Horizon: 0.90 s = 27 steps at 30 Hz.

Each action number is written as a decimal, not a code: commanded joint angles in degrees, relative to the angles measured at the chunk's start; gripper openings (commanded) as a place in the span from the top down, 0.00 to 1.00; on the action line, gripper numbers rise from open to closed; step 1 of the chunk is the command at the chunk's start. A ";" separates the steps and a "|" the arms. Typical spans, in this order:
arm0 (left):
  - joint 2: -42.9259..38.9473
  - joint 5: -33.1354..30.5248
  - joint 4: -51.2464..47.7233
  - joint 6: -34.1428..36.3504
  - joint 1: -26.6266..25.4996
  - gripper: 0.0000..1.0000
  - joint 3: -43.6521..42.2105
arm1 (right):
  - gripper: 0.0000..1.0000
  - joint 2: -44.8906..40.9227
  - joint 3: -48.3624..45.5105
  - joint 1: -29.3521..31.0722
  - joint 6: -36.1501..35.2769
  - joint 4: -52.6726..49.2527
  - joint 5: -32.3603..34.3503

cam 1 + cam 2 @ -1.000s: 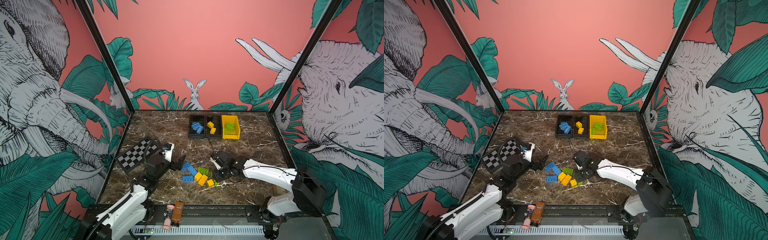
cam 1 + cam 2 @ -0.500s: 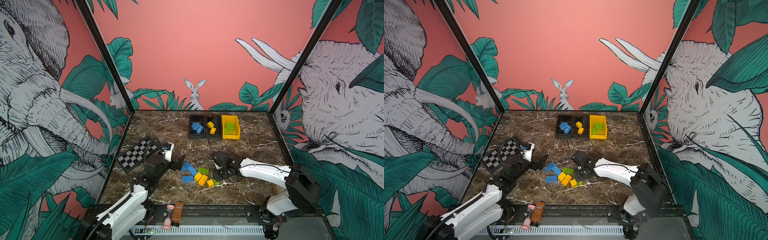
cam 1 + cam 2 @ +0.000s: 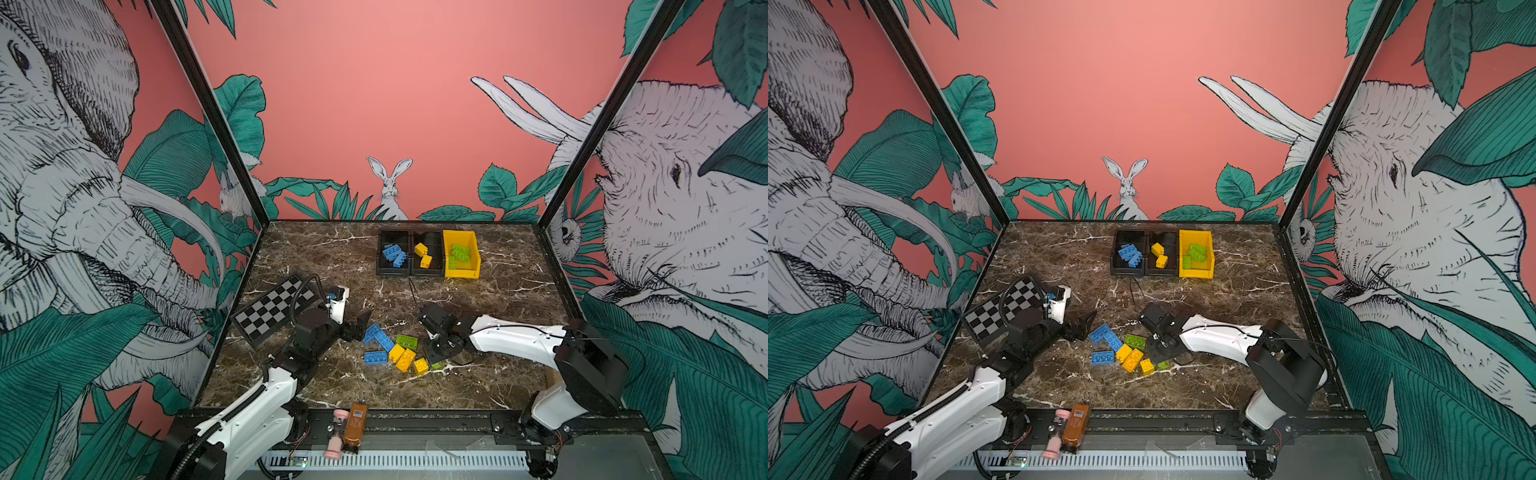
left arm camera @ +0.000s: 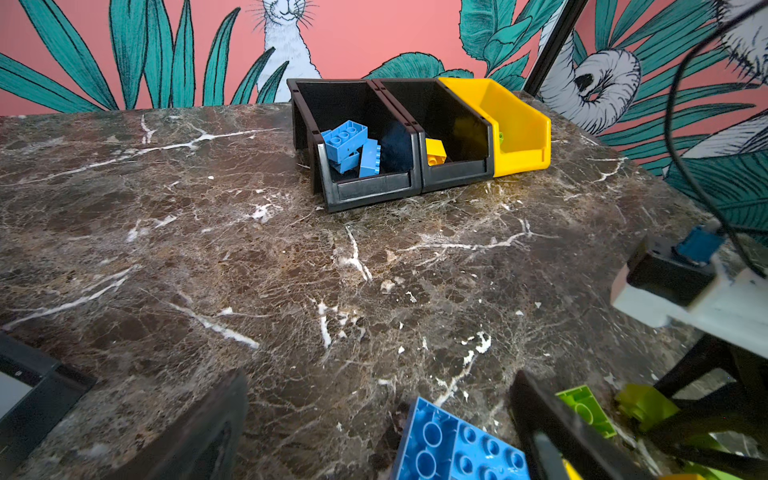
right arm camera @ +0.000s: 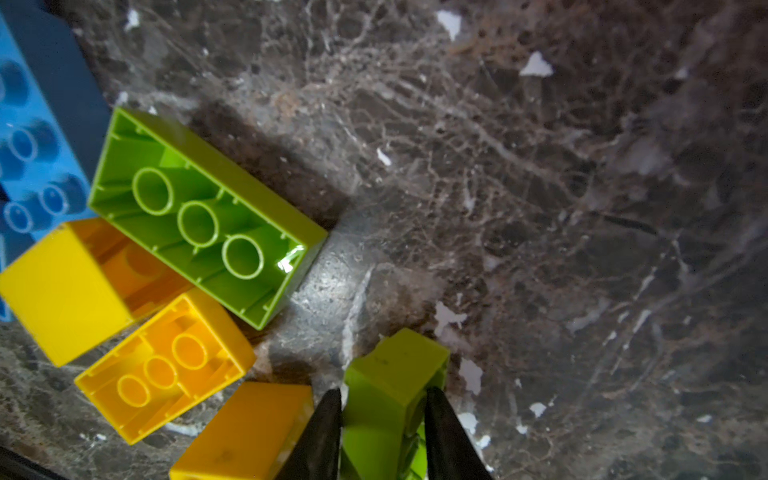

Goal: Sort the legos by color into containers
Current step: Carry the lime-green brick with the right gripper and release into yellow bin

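At the front rail lies a brown bottle (image 3: 356, 426). Beyond it, on the marble tabletop (image 3: 498, 291), the loose legos (image 3: 1133, 353) sit in a tight cluster. It holds three blue legos (image 3: 384, 341) on its left side, three yellow legos (image 3: 406, 360) toward the front, and a lime green 2x4 lego (image 5: 203, 216) with its hollow underside up. At the cluster's right edge the right gripper (image 5: 380, 401) is clenched on a small lime green lego (image 5: 397, 361), its black fingers (image 5: 324, 424) against opposite sides of it. I cannot tell whether that lego rests on the tabletop. The left gripper (image 3: 360, 325) hangs released, jaws spread wide and holding nothing, just beside the blue legos. Behind the left arm (image 3: 266, 399) a checkerboard (image 3: 270, 309) lies near the left wall. Farthest back, three containers (image 3: 1160, 272) stand in a touching row. They are a black container (image 3: 392, 271) with blue bricks, a second black container (image 3: 426, 271) with two yellow bricks, and a yellow container (image 3: 461, 272) with green bricks.
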 commanded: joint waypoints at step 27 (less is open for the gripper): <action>0.21 0.72 -0.08 0.15 -0.10 0.01 0.68 | 0.85 -9.13 -1.07 -5.69 -3.28 -0.18 3.51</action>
